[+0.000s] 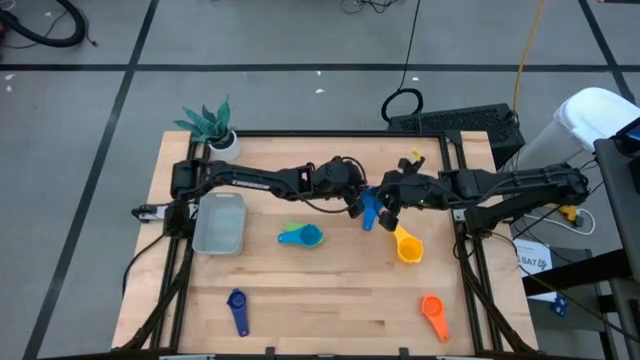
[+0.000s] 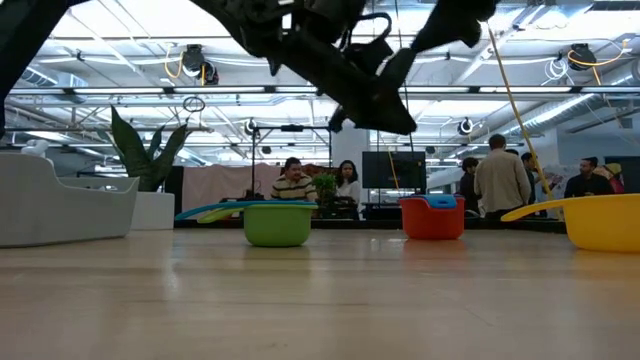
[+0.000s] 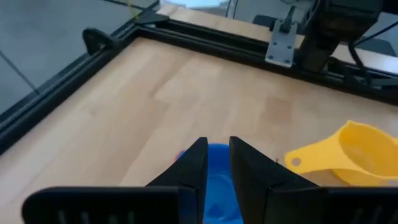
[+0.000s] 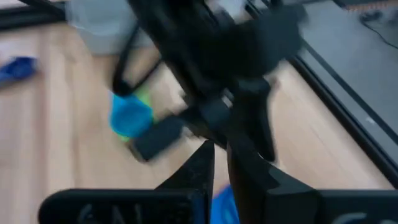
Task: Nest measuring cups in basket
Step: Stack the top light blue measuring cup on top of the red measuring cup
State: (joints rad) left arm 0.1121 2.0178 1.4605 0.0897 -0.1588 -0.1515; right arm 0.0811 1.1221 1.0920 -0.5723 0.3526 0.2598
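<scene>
1. Looking down at the middle of the worktop [image 1: 330,290], I see a blue measuring cup [image 1: 368,210] sitting inside a red cup [image 2: 432,219], and both arms meet over that pair.
2. My left tool [image 1: 356,203] reaches in from the left side and its two fingers [image 3: 194,168] stand close together in the air, well above the blue cup; they do not pinch it.
3. My right tool [image 1: 387,205] comes in from the right side, high above the same cup; its fingers [image 4: 200,167] show a narrow gap with blue between them at the base, but I cannot tell if they hold anything.
4. A yellow cup [image 1: 407,245] lies near the stacked pair, toward the front right.
5. A light blue cup [image 1: 306,236] sits nested in a green cup [image 2: 277,223] left of centre, between the arms and the basket.
6. The basket [image 1: 220,222] rests on the left part of the worktop, with no cup in it.
7. A dark blue cup [image 1: 238,308] lies near the front left edge, an orange cup [image 1: 433,314] near the front right.
8. A potted plant [image 1: 212,128] stands at the back left corner.
9. People [image 2: 500,178] stand in the room behind the worktop.
</scene>
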